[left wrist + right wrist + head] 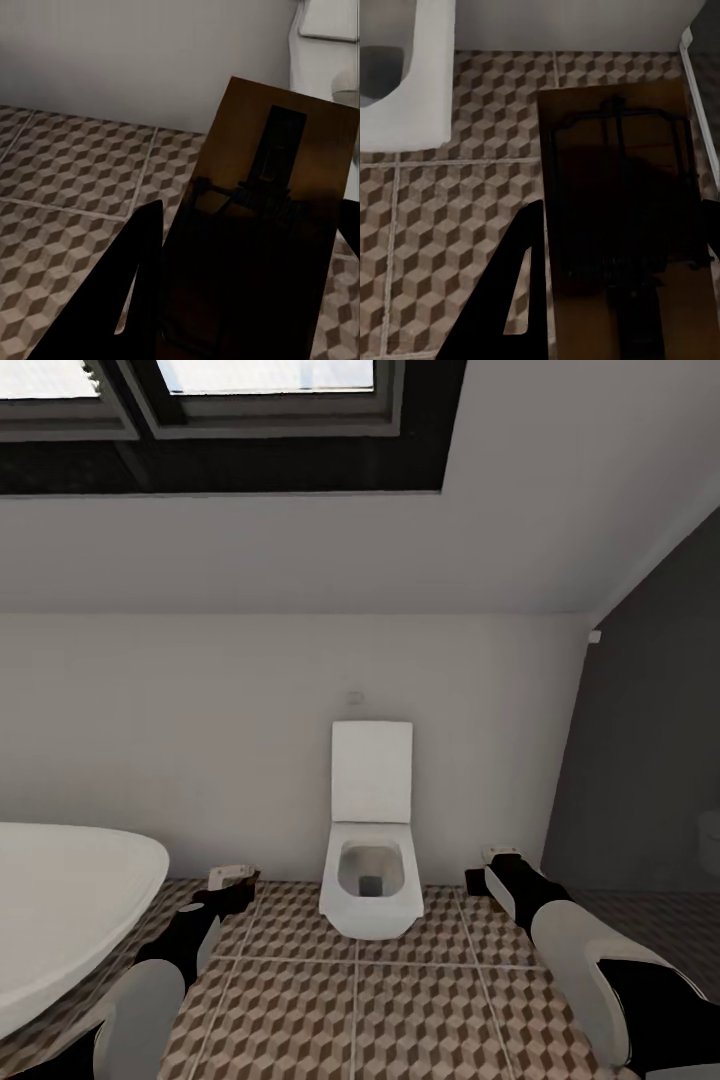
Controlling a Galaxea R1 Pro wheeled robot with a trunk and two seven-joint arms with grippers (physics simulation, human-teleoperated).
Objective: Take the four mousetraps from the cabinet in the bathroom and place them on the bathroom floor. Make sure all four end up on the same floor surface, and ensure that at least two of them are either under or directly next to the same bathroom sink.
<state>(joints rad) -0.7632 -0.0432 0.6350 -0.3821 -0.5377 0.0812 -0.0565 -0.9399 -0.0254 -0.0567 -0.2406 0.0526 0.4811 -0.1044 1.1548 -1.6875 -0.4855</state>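
Head view: a white toilet (pixel 370 840) stands against the back wall with its lid up and its bowl empty. The left gripper (pixel 232 882) is left of it, clamped on a mousetrap (pixel 228 875). The right gripper (pixel 497 868) is right of it over the bathroom floor (pixel 400 1010). A bathtub (pixel 60 910) sits further left.

Left wrist view: the mousetrap (pixel 262 232) is pinched between dark fingers (pixel 127 300).

Right wrist view: a second mousetrap (pixel 622 217) is clamped beside the toilet (pixel 412 82).

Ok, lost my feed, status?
Left tool shut on a mousetrap. Right tool likewise, second mousetrap. Toilet ahead, bathroom floor below.
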